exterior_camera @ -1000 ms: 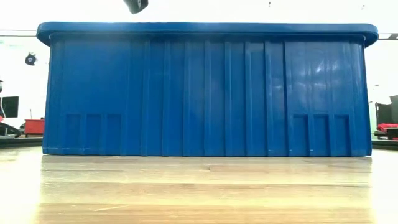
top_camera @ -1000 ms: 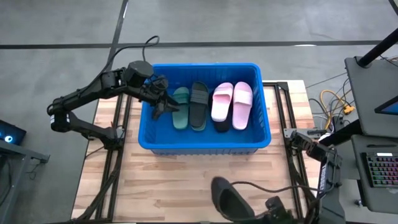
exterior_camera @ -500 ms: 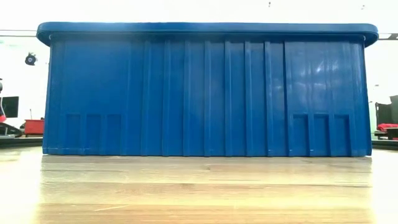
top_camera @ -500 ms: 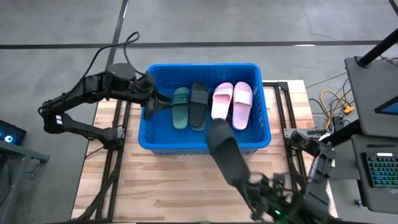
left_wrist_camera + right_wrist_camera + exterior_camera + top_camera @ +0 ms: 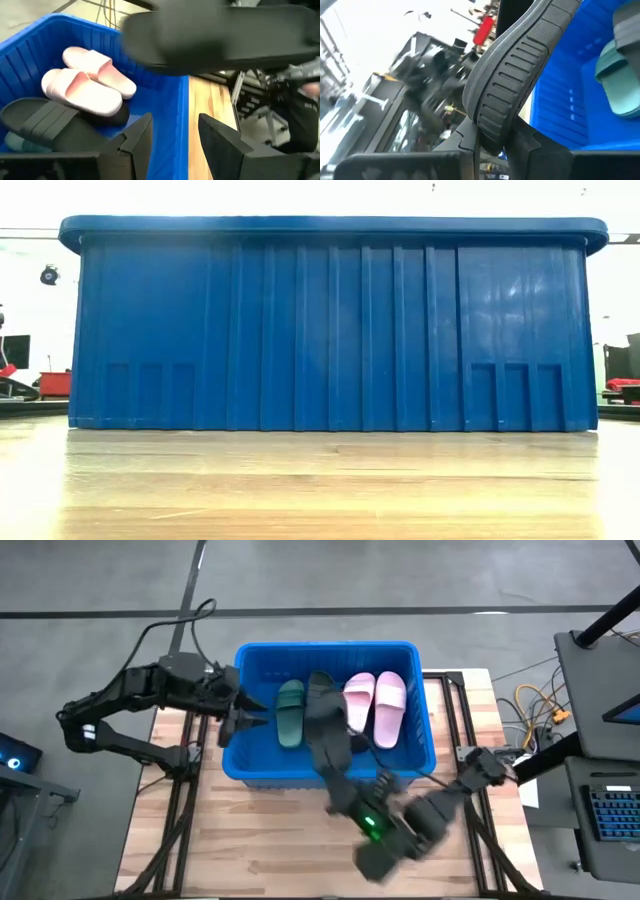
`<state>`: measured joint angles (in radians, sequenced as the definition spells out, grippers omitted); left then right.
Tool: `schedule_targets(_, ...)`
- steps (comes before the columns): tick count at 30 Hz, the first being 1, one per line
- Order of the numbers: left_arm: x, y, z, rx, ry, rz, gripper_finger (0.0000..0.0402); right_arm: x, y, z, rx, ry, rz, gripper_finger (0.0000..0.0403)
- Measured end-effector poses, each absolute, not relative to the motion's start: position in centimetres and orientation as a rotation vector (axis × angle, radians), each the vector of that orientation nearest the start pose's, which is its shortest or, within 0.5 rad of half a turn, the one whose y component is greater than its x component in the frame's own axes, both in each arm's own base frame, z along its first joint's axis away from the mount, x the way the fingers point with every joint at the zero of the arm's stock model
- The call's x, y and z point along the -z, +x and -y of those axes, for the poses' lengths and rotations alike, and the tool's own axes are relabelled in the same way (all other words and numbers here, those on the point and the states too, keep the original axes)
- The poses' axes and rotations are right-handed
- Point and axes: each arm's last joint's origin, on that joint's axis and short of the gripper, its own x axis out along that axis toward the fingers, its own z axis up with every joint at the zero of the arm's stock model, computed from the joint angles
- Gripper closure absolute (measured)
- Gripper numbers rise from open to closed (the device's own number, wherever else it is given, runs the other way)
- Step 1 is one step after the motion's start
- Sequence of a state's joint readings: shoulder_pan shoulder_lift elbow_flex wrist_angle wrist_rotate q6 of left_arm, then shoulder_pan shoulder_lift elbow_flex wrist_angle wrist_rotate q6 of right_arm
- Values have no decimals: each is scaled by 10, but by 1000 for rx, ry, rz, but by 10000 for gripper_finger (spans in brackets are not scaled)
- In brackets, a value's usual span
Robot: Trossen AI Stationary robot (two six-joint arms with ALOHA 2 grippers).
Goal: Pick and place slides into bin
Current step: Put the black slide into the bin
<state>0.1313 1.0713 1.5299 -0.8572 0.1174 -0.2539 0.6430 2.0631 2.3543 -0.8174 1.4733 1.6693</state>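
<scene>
Bin: a blue tub (image 5: 330, 772) is set on the wooden table (image 5: 260, 830), toward its far side; in the low view its ribbed wall (image 5: 330, 330) fills the picture.

Slides in the bin: two pale pink slides (image 5: 372, 708) are laid side by side toward the right; a green slide (image 5: 290, 712) is laid toward the left; a black slide (image 5: 47, 120) is seen between them, touching the pink pair.

Right gripper (image 5: 495, 142): held above the table's near half, just in front of the bin. Its fingers are clamped on one end of a dark grey slide (image 5: 325, 735).

Dark grey slide: raised in the air, stretched from the gripper over the bin's near wall and above the slides inside. Its ridged sole (image 5: 512, 70) is shown in the right wrist view.

Left gripper (image 5: 238, 720): placed at the bin's left wall, by the rim. Its fingers (image 5: 137, 137) are parted, with nothing between them.
</scene>
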Motion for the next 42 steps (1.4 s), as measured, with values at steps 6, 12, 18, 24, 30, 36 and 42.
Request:
schedule_targets(6, -467, 135, -13, -39, -213, -372, 258, -414, 422, -175, 777, 1253, 445, 354)
schedule_targets(12, -479, 90, -10, -110, -107, -245, 258, -398, 470, -115, 808, 1319, 559, 356)
schedule_targets(18, -484, 49, -6, -116, -97, -139, 258, -377, 500, -62, 813, 1415, 618, 356)
schedule_targets(24, -481, 9, -1, -128, -93, -74, 258, -356, 515, -30, 854, 1443, 654, 356)
schedule_targets(30, -471, -1, 0, -135, -105, -114, 258, -327, 530, -19, 880, 1492, 654, 356)
schedule_targets(36, -467, -4, 1, -124, -107, -126, 258, -308, 538, -12, 897, 1526, 662, 356)
schedule_targets(42, -464, -10, 1, -122, -108, -135, 258, -303, 540, 3, 909, 1512, 591, 356)
